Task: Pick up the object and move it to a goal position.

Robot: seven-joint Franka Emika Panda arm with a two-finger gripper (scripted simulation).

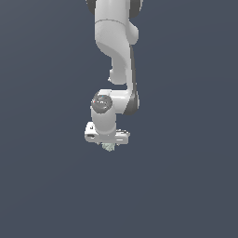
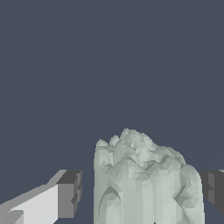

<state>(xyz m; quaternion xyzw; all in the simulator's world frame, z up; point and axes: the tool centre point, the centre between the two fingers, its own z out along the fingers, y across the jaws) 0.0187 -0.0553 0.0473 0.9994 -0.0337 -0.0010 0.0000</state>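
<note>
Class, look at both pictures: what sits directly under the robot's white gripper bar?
A pale grey-green lumpy object pokes out just below the gripper, between its two dark fingertips. The bar hides the object's top in the exterior view; contact with the fingertips cannot be seen.

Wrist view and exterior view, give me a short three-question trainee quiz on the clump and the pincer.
1. True or false: in the wrist view the clump sits between the pincer's two fingers.
2. The clump's colour is: A red, B pale grey-green, C black.
3. In the exterior view, the clump shows just ____ the white pincer bar.

Key: 1 true; 2 B; 3 below.
</note>
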